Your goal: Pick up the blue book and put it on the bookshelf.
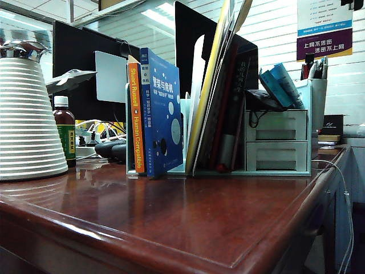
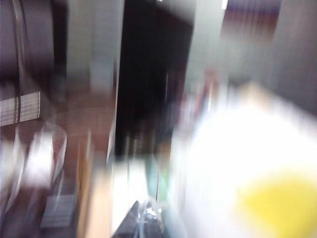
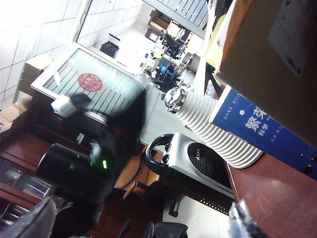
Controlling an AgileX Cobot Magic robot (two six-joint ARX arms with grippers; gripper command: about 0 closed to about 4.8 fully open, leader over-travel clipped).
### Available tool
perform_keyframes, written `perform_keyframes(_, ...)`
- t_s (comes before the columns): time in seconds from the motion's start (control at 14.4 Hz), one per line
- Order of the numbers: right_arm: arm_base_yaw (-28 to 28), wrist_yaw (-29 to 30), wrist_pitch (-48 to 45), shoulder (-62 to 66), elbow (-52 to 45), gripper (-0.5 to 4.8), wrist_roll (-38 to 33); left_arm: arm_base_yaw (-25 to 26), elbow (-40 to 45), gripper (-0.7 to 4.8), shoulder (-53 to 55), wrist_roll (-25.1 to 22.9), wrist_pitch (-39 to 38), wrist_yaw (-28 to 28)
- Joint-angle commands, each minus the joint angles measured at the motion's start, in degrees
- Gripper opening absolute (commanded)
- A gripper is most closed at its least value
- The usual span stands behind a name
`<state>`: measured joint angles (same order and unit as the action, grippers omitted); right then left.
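1. The blue book [image 1: 162, 114] stands upright in the bookshelf [image 1: 188, 123], touching the orange-spined book [image 1: 134, 117]
2. Left gripper [image 2: 143, 218]: fingers closed, empty, view blurred
3. Right gripper [image 3: 143, 220]: fingers spread wide, beside the desk [image 1: 171, 217]

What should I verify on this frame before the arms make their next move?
1. Blue book upright in the bookshelf, beside the orange-spined book: ok.
2. Blue book free of any fingers in the exterior view: ok.
3. Left gripper shut and empty: shut; contents cannot tell, view is blurred.
4. Right gripper open, holding nothing: ok.
5. Desk in front of the shelf free of obstacles: ok.
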<state>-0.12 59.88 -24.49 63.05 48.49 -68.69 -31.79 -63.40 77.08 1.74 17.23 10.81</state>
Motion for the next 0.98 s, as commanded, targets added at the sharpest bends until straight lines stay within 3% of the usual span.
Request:
perform_keyframes(0.07, 0.1, 0.0, -0.6, -0.2, 0.3, 4.79, 0.2, -0.1, 0.2, -0.08, -1.3, -0.2, -17.4, -9.6)
perform_keyframes(0.56, 0.1, 0.2, -0.6, -0.2, 0.3, 4.79, 0.1, 0.0, 5.9, -0.08, 3.6, 0.2, -16.3, -15.1)
perform_keyframes(0.98, 0.1, 0.5, -0.6, -0.2, 0.3, 4.79, -0.1, 1.3, 5.9, -0.08, 15.6, -1.6, 1.8, -17.2)
